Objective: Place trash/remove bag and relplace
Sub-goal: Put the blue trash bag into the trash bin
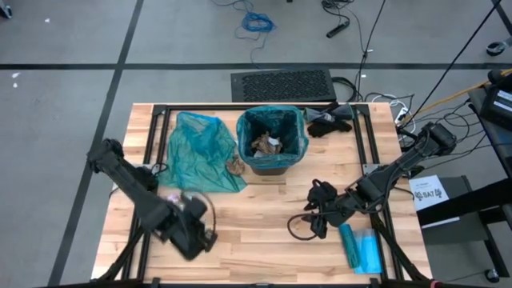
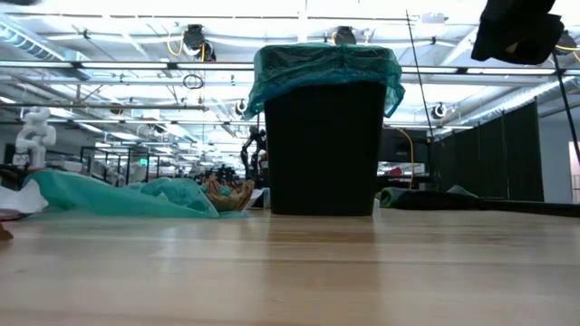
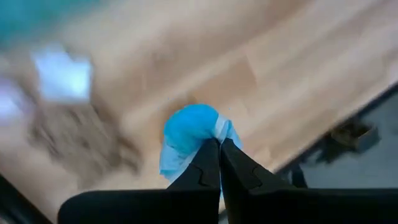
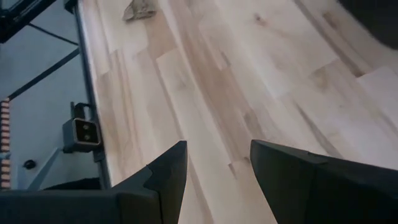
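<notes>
My left gripper (image 3: 219, 163), above the table's near left part (image 1: 194, 230), is shut on a pale-blue paper wad (image 3: 189, 132) of trash. Blurred white (image 3: 62, 78) and brown (image 3: 81, 137) wads lie on the wood below it. The black bin (image 1: 272, 142) stands at the far middle, lined with a teal bag (image 2: 326, 68), with trash inside (image 1: 266, 144). A second teal bag (image 1: 200, 152) lies crumpled left of the bin, a brown wad (image 1: 236, 166) at its edge. My right gripper (image 4: 217, 168) hovers open over bare wood at the near right (image 1: 308, 220). My left gripper pinches the pale-blue wad between its two fingertips (image 3: 208, 165), at the wad's side nearest the fingers (image 3: 211, 138). The fingers come from above, pointing steeply down. The wad sticks out past the fingertips, lifted clear of the table.
A flat blue-teal packet (image 1: 360, 248) lies near the front edge at the right. A black cloth (image 1: 330, 122) lies right of the bin at the far edge. Bare wood (image 1: 256, 216) stretches between the two arms. A black frame (image 1: 152, 136) runs along the table's sides.
</notes>
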You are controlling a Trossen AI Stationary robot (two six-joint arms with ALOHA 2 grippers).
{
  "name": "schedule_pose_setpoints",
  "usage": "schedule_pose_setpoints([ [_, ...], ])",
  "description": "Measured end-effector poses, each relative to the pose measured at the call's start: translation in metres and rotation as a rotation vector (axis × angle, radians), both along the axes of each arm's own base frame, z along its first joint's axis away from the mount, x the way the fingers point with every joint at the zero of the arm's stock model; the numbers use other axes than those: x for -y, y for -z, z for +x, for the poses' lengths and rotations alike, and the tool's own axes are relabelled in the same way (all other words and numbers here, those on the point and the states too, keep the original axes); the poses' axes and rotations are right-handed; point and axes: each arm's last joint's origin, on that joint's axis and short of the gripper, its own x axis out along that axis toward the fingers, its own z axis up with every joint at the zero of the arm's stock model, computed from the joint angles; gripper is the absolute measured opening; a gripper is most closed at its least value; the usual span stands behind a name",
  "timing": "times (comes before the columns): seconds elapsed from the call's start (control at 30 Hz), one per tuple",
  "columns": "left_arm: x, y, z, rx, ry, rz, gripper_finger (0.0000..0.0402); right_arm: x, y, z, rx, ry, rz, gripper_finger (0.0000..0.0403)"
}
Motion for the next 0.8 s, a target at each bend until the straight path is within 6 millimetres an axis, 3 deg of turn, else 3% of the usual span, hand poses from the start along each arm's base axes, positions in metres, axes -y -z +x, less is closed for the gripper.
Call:
schedule_pose_setpoints([
  [0.37,-0.106,-0.057,0.030,0.120,0.168,0.223,0.0003,0.005,0.007,-0.004,-0.066,0.089,-0.035,0.0169],
  [0.57,-0.149,-0.085,0.045,0.241,0.280,0.346,0.0002,0.007,0.007,-0.004,-0.045,0.193,-0.035,0.0169],
  [0.8,-0.193,-0.097,0.062,0.348,0.341,0.505,0.0001,0.005,0.012,-0.001,-0.060,0.262,0.011,0.0169],
])
